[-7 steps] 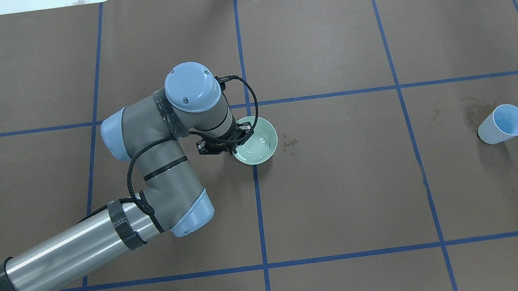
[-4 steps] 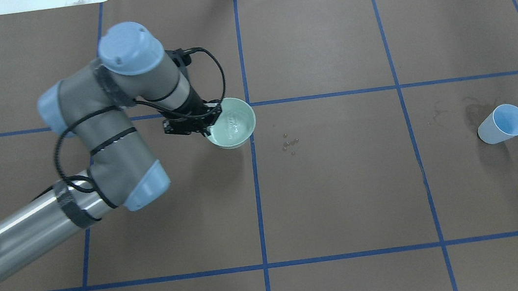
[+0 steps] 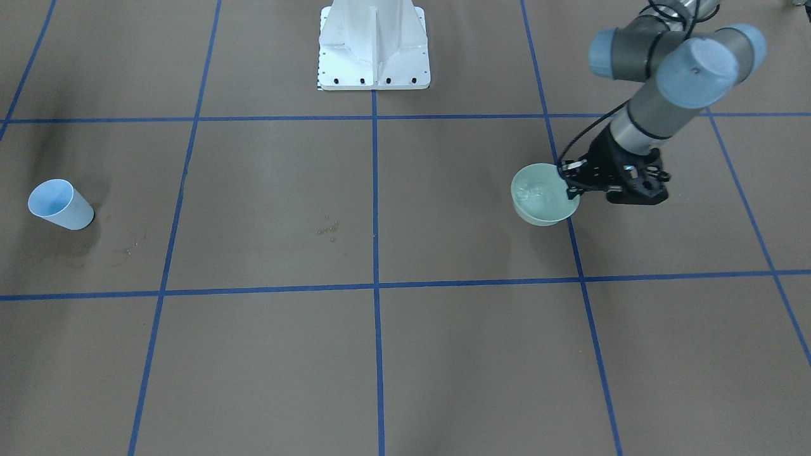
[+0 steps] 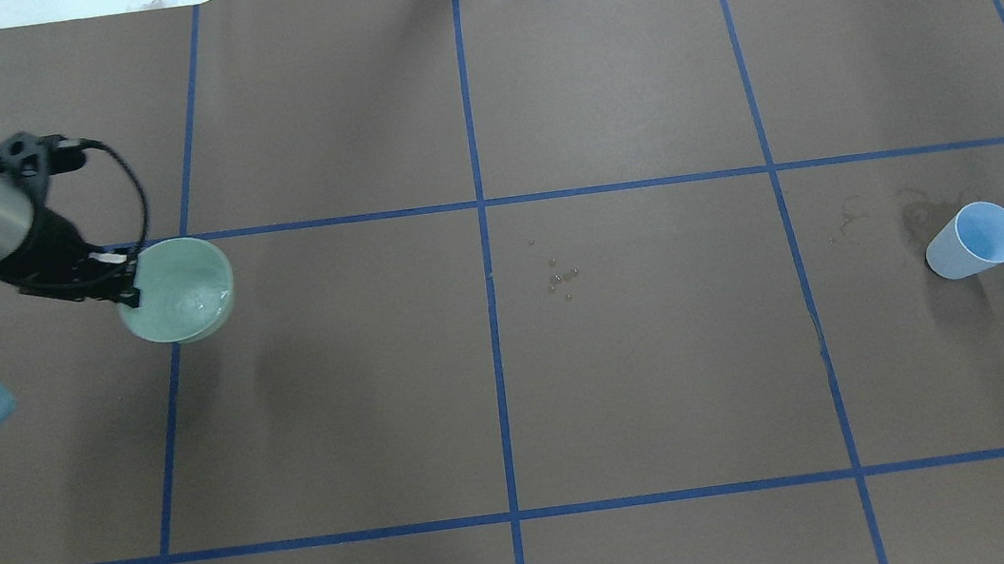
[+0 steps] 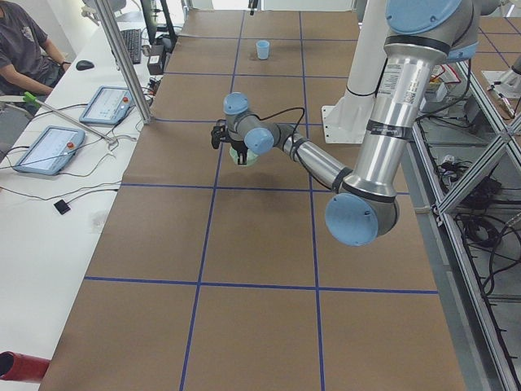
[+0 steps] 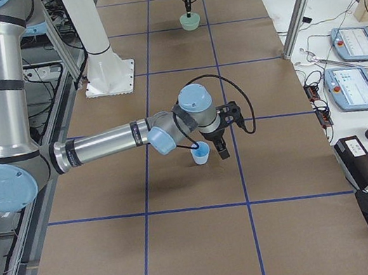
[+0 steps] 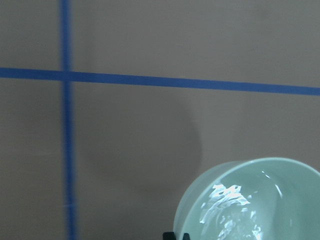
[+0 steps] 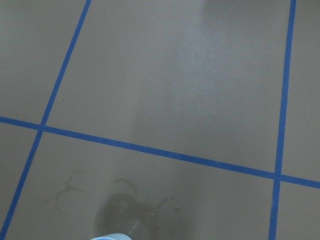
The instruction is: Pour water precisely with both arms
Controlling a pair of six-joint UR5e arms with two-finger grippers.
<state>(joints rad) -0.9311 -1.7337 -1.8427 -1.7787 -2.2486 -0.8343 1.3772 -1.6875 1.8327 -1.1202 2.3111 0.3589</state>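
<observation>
My left gripper [image 4: 128, 278] is shut on the near rim of a pale green bowl [image 4: 177, 291] and holds it level above the brown paper at the table's left. The water [image 7: 225, 197] ripples and glints inside the bowl [image 7: 250, 200]. In the front view the gripper [image 3: 572, 183] and bowl [image 3: 543, 196] are at the right. A light blue cup [image 4: 974, 239] stands at the far right. My right gripper [image 6: 211, 148] shows in the exterior right view, beside the cup [image 6: 201, 153]. I cannot tell whether it is open or shut.
Small droplets [image 4: 562, 279] lie on the paper right of centre, and dried stains [image 4: 915, 212] lie beyond the cup. The white pedestal [image 3: 374, 44] stands at the robot's edge. An operator [image 5: 24, 45] and tablets [image 5: 49, 147] are beyond the far edge.
My left arm has swung far to the left with the bowl, from the table's centre to its left part. The water in the bowl ripples. The cup has not moved.
</observation>
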